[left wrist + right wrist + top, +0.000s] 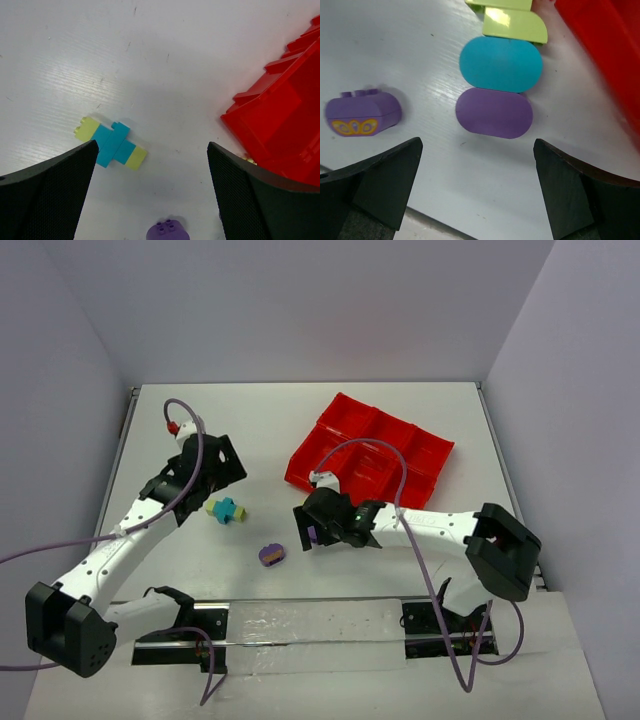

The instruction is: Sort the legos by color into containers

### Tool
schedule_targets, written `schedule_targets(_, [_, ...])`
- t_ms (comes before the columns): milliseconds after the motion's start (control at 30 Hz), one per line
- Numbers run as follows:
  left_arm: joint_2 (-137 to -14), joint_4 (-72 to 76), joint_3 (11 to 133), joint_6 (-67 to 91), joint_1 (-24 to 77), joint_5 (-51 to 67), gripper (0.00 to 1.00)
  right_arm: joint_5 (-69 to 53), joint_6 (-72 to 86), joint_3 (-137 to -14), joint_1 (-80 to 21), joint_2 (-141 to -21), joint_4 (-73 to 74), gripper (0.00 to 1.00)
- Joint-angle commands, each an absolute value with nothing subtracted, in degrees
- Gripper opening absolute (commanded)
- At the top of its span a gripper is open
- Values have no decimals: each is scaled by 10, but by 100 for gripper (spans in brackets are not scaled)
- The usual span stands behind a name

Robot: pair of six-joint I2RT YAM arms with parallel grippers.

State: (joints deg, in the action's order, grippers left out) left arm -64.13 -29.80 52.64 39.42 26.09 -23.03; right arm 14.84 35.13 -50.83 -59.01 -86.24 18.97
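Legos [114,144] sit on the bench [150,60] under me; my left gripper [152,150] and right gripper [477,150] are both wide open, holding nothing.

The white table [260,430] carries a red tray [430,455] at the far right, turned askew. Left of centre lies a teal and yellow cross of bricks [226,510]. Nearer, a purple brick [271,554] with a yellow print sits alone. Right of it, near the tray, a purple, teal and yellow stack [500,64] lies on its side.
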Motion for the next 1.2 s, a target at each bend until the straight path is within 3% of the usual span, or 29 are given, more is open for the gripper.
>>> schedule_targets(0, [-648, -286, 546, 402, 259, -209, 97, 186, 392, -533, -597, -900, 173, 100])
schedule_targets(567, [-650, -272, 541, 399, 259, -186, 97, 268, 389, -551, -598, -974, 142, 97])
schedule_targets(867, [-659, -273, 546, 397, 259, -176, 97, 265, 361, -550, -598, -983, 117, 76])
schedule_targets(1067, [-656, -274, 547, 392, 259, -166, 97, 275, 353, -553, -601, -967, 133, 43])
schedule_targets(1167, [-657, -253, 546, 369, 259, -114, 97, 268, 328, -548, -605, -937, 139, 41])
